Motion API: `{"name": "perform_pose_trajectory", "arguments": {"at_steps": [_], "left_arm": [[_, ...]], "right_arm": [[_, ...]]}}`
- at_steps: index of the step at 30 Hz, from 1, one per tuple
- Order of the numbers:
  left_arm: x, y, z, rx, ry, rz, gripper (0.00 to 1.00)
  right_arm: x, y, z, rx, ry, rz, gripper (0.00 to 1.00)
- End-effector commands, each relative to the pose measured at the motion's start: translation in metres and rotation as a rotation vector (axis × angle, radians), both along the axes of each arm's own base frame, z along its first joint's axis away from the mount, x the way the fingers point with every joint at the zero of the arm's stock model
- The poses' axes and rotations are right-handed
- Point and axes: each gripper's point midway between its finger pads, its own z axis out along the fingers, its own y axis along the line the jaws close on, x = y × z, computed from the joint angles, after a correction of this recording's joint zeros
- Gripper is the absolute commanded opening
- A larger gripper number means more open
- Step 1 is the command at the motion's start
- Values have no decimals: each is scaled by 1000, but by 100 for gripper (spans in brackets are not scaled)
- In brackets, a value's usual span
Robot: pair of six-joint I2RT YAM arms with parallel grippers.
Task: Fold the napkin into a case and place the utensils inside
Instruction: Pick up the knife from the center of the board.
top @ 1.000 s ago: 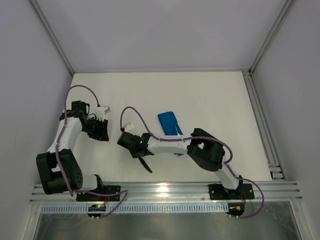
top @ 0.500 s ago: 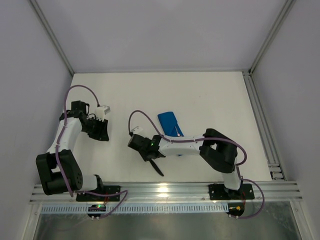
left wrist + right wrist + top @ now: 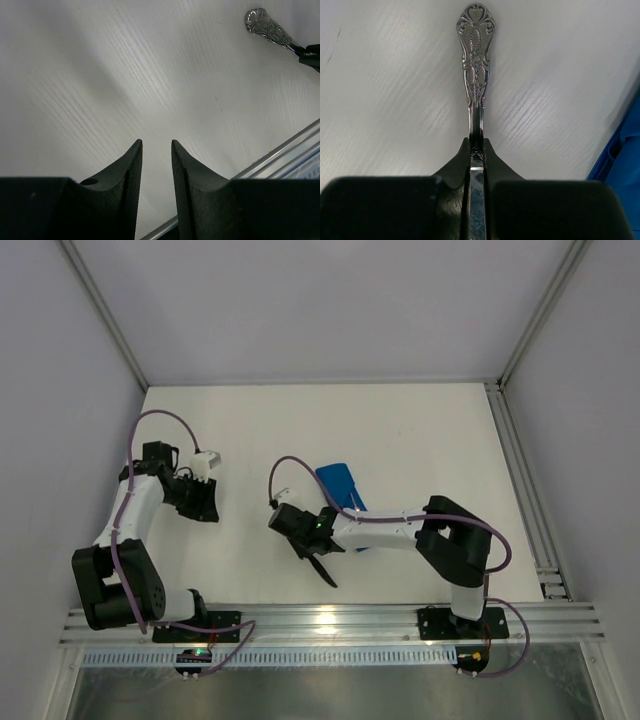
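Lab enclosure: aluminium rails (image 3: 330, 618), white table (image 3: 400, 430)

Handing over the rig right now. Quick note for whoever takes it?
Left pincer: open, empty, over bare table.
Right pincer: shut on a silver utensil at its neck, with the ornate handle sticking out. Knife or fork, cannot tell.
Done: blue napkin is folded into a narrow case, lying close to the right pincer.
Left: slide the held utensil into the case. The other utensil is lying at the napkin.

White arm links (image 3: 135, 505), black joints (image 3: 110, 590), purple cables (image 3: 160, 412), black wedge-shaped claw fingers (image 3: 125, 175).
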Motion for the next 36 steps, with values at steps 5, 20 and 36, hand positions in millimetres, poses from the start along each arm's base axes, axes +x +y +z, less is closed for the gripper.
{"name": "perform_pose_trajectory", "arguments": {"at_steps": [5,20,36], "left_arm": [[1,-2,10,-19,-35,-13,31],[1,-3,9,-20,-33,-16,31],[0,-3,12,-17,-42,-19,31]], "right_arm": [[2,5,-12,15,8,16,4],[11,23,-7,-47,34,80,38],[1,-11,-41,-184,98,46,4]]}}
